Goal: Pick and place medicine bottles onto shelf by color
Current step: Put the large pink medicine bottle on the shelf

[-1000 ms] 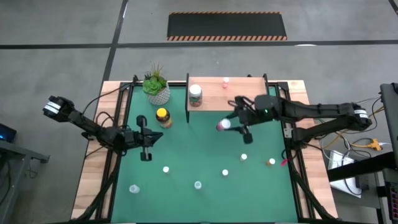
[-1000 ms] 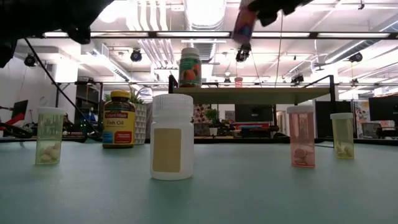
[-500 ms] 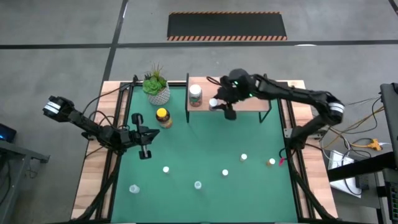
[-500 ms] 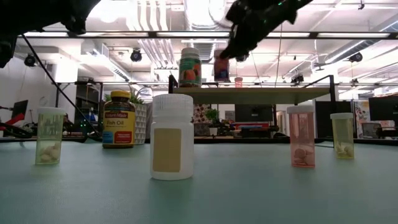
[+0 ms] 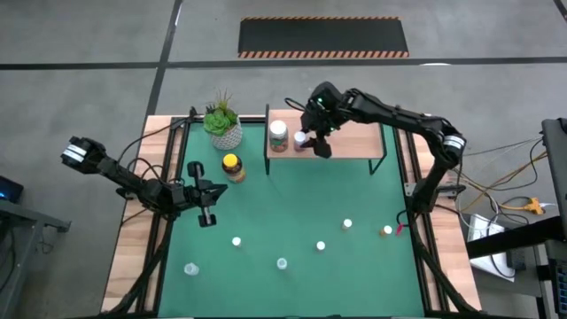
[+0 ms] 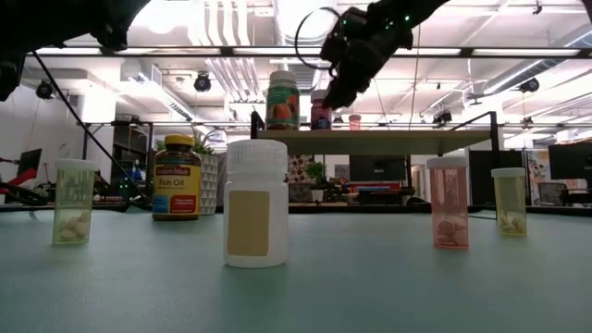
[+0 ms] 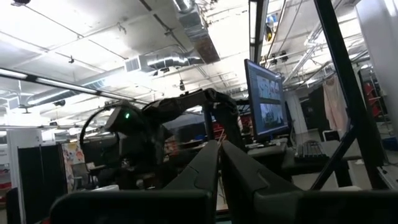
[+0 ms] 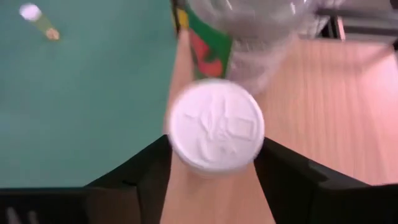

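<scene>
Straddling white-capped pink bottle [image 8: 216, 132], right tool [image 8: 214, 180] fingers stand wide either side; contact unclear. Right wrist view shows embossed round cap over light wood shelf [image 8: 323, 118]; high view shows only white dot [image 5: 301, 138] beside larger bottle [image 5: 278, 133]. Low view shows pink bottle upright [image 6: 321, 111] on shelf. Left tool [image 5: 209, 204] closed, empty, over left bench [image 5: 266, 221]. Other bottles scattered near side.

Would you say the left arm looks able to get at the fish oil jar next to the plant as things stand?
Probably yes. The left gripper, shut and empty, hovers well above the green mat a short way from the fish oil jar, with bare mat between them. The plant stands just beyond the jar, so it would need some care.
</scene>
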### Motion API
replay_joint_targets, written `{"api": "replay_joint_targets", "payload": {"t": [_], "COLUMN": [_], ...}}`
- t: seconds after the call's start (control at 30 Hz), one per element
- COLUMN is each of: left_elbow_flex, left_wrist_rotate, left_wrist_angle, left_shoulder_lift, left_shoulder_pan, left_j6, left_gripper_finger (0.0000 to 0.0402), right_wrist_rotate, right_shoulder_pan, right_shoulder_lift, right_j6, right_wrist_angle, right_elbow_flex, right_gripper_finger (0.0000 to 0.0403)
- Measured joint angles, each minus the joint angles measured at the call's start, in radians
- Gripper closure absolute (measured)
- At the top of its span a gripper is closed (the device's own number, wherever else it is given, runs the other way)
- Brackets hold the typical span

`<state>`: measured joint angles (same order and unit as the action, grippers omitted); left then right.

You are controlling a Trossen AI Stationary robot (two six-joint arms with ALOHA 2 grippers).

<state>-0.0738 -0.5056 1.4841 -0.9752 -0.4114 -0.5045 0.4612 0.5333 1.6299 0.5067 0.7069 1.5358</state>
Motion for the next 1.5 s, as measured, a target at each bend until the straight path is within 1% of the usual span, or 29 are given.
{"api": "replay_joint_targets", "payload": {"t": [0.17,0.27,0.4,0.5,0.63,0.77,0.83,0.9,0.93,1.07,1.13,1.2,1.4,1.5], "left_elbow_flex": [0.000,0.000,0.001,-0.007,-0.039,-0.032,-0.032,-0.033,-0.036,-0.040,-0.038,-0.037,-0.038,-0.038], "left_wrist_rotate": [0.000,0.000,0.000,0.000,0.000,-0.002,-0.019,-0.026,-0.027,-0.027,-0.027,-0.027,-0.027,-0.027], "left_wrist_angle": [0.001,0.014,0.087,0.083,0.086,0.050,0.027,0.035,0.034,0.034,0.033,0.034,0.034,0.033], "left_shoulder_lift": [0.009,0.016,0.023,0.049,0.086,0.089,0.079,0.072,0.070,0.072,0.079,0.082,0.088,0.096], "left_shoulder_pan": [0.000,0.000,0.000,0.000,0.000,0.001,0.001,0.001,0.001,0.001,0.001,0.001,0.001,0.001], "left_j6": [-0.007,-0.048,-0.128,-0.198,-0.260,-0.262,-0.263,-0.263,-0.263,-0.268,-0.269,-0.268,-0.269,-0.268], "left_gripper_finger": [0.0400,0.0400,0.0400,0.0400,0.0400,0.0400,0.0400,0.0400,0.0400,0.0400,0.0400,0.0400,0.0400,0.0400], "right_wrist_rotate": [-0.002,-0.019,-0.020,-0.020,-0.020,-0.019,-0.029,-0.085,-0.140,-0.425,-0.509,-0.539,-0.541,-0.543], "right_shoulder_pan": [0.020,0.022,0.021,0.013,-0.019,-0.074,-0.108,-0.150,-0.173,-0.248,-0.268,-0.274,-0.266,-0.262], "right_shoulder_lift": [0.008,0.005,-0.016,-0.033,-0.057,-0.078,-0.079,-0.078,-0.077,-0.077,-0.077,-0.077,-0.072,-0.066], "right_j6": [0.003,-0.004,-0.046,-0.100,-0.178,-0.226,-0.247,-0.255,-0.262,-0.305,-0.325,-0.357,-0.402,-0.410], "right_wrist_angle": [0.034,0.078,0.159,0.218,0.238,0.220,0.223,0.223,0.218,0.187,0.188,0.186,0.172,0.128], "right_elbow_flex": [0.034,0.063,0.129,0.179,0.224,0.229,0.226,0.224,0.224,0.224,0.221,0.219,0.199,0.174], "right_gripper_finger": [0.0151,0.0137,0.0133,0.0140,0.0163,0.0193,0.0209,0.0224,0.0231,0.0265,0.0286,0.0309,0.0379,0.0392]}}
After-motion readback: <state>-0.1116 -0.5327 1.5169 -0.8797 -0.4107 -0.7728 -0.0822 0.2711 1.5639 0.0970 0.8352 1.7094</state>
